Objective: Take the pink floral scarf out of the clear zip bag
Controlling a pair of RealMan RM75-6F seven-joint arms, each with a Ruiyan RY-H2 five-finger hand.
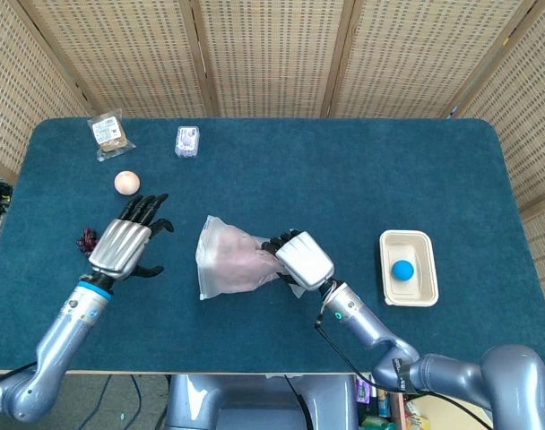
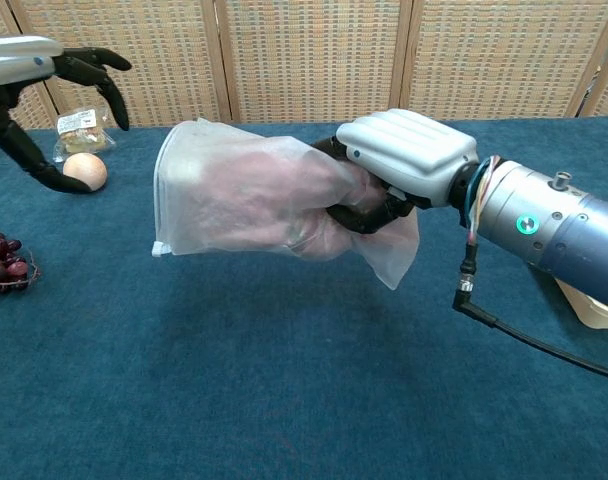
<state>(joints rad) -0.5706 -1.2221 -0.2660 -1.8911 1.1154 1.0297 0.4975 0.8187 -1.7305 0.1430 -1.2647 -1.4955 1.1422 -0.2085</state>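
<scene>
Scarf (image 2: 259,195) — pink through the zip bag (image 2: 184,170) — clearest from chest view.

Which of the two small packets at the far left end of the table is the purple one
The purple packet is the one on the right of the pair, lying alone. The other, a clear snack packet with a white label, sits nearer the table's corner, above the peach-coloured ball.

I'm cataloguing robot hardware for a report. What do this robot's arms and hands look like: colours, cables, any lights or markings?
Both hands have a ribbed silver-grey back shell and black fingers: the left hand, the right hand. The arms are metallic silver-grey cylinders. The left wrist carries a blue band. The right forearm shows a small green light, coloured wiring at the wrist, and a black cable trailing beneath it.
</scene>
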